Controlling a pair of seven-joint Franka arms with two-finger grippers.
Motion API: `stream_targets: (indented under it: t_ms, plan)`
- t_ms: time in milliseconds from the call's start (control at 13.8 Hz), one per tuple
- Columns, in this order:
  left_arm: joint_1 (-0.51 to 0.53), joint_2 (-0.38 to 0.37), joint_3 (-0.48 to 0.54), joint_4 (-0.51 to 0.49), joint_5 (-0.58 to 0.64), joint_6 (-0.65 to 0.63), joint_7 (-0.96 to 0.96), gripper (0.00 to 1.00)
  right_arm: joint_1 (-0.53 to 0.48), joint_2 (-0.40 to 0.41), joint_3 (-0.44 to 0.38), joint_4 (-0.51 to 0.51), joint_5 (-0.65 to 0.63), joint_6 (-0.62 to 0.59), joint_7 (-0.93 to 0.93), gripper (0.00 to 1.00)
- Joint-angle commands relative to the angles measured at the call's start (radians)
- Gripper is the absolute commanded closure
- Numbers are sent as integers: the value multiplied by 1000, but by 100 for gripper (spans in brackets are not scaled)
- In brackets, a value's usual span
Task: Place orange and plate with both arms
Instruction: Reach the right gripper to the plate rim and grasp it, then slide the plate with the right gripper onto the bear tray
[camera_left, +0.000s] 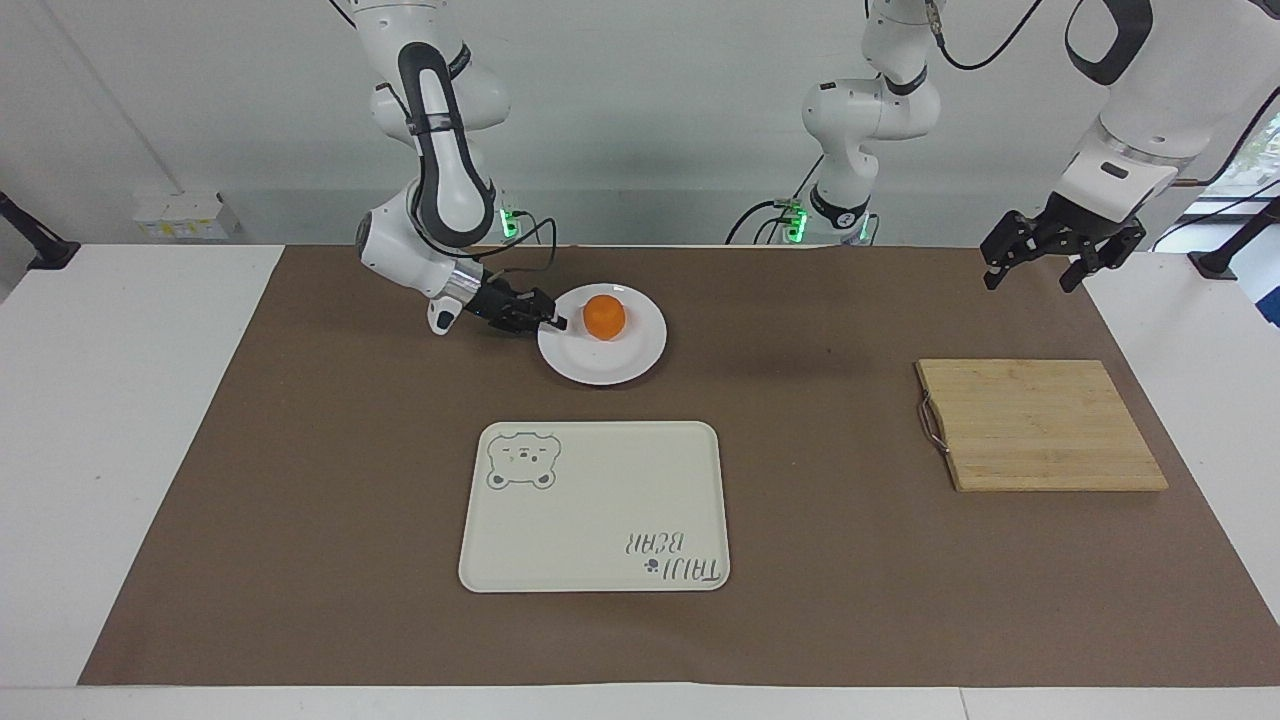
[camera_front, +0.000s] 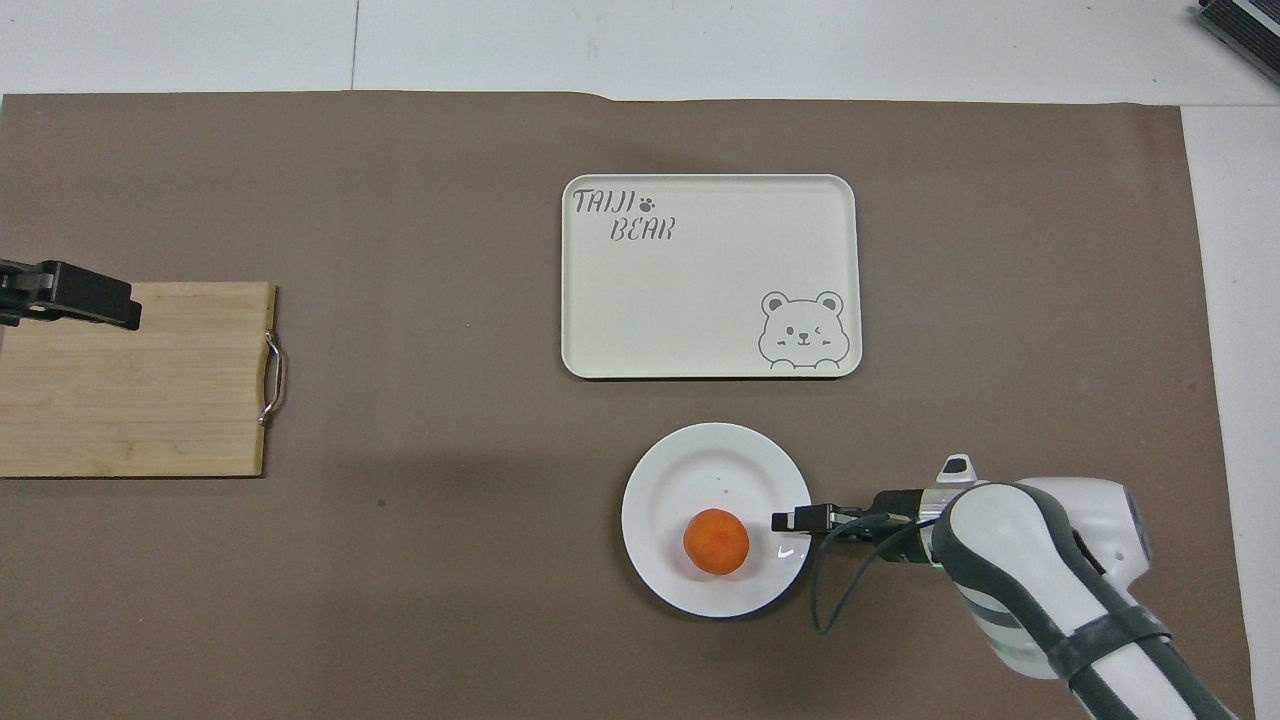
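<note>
The orange (camera_left: 604, 316) (camera_front: 716, 541) rests on the white plate (camera_left: 612, 366) (camera_front: 700, 468), which sits on the brown mat close to the right arm's base. My right gripper (camera_left: 553, 322) (camera_front: 786, 519) lies low and level at the plate's rim on the side toward the right arm's end. Its fingertips are drawing together at the rim, but it is not yet shut on the plate. My left gripper (camera_left: 1030, 282) hangs open and empty in the air toward the left arm's end, over the cutting board's edge, and waits there.
A cream rectangular tray (camera_left: 600, 500) (camera_front: 700, 290) with a bear drawing lies farther from the robots than the plate. A wooden cutting board (camera_left: 1040, 425) (camera_front: 140, 400) with a metal handle lies toward the left arm's end.
</note>
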Motion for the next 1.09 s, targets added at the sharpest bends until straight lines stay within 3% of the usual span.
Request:
stream_targets:
  t_ms: [0, 507, 1014]
  plan:
    - [3, -12, -4, -7, 19, -12, -9, 0, 0, -15, 0, -21, 41, 18, -36, 100]
    - [3, -12, -4, -7, 19, -12, -9, 0, -51, -4, 0, -8, 71, 1, -140, 100]
    - [3, -12, -4, -7, 19, -10, -9, 0, -74, 50, -2, 107, 194, -94, -205, 100]
